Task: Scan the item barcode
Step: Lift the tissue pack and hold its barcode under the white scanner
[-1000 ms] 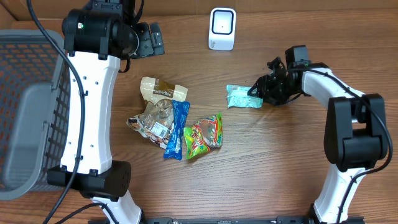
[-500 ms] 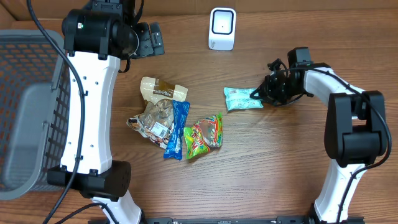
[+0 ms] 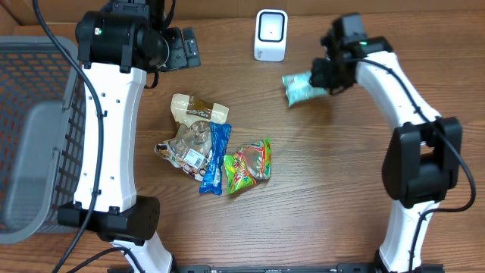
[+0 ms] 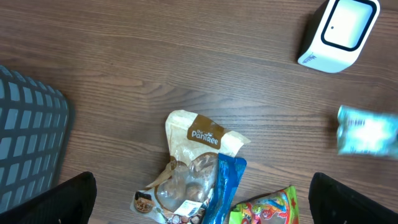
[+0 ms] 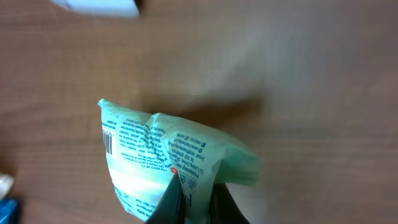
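Note:
My right gripper (image 3: 324,76) is shut on a mint-green packet (image 3: 301,87) and holds it above the table, just right of the white barcode scanner (image 3: 270,35). In the right wrist view the packet (image 5: 155,146) hangs pinched between the dark fingers of the right gripper (image 5: 198,202), with a barcode (image 5: 108,138) near its left edge and a corner of the scanner (image 5: 102,5) at the top. My left gripper (image 3: 179,48) is up at the back left. In the left wrist view it (image 4: 204,202) is open and empty above the snack pile, with the scanner (image 4: 339,32) and the blurred packet (image 4: 367,130) to the right.
A pile of snacks lies mid-table: a Pantree bag of nuts (image 3: 186,144) with a clear window, a blue packet (image 3: 217,158) and a green-red candy bag (image 3: 248,162). A grey mesh basket (image 3: 38,129) stands at the left edge.
My right gripper shut on the mint-green packet, lifted it off the table and carried it back, close to the scanner. The left arm has not moved.

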`<action>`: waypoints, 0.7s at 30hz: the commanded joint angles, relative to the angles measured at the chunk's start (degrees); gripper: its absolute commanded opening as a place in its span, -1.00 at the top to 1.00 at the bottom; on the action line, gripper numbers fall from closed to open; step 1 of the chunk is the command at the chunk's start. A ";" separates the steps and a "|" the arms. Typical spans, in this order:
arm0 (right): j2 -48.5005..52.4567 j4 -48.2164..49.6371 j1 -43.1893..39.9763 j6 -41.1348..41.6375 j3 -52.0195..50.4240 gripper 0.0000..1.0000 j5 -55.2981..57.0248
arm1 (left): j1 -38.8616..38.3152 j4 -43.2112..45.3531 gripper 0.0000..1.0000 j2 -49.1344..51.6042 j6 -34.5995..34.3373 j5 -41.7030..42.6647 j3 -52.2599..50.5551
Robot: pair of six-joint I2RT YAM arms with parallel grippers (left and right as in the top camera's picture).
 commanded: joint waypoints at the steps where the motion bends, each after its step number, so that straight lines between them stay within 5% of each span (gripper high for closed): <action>1: -2.93 4.33 3.74 -5.79 2.38 0.92 19.54 | -0.11 0.09 -0.99 0.11 -1.20 0.04 -0.44; 8: -2.91 25.11 9.62 -21.44 2.29 0.92 42.45 | -0.11 0.09 -1.00 0.11 -1.20 0.04 -0.44; 21: 0.92 50.95 10.34 -49.24 2.27 0.92 32.22 | -0.11 0.09 -0.99 0.11 -1.20 0.04 -0.44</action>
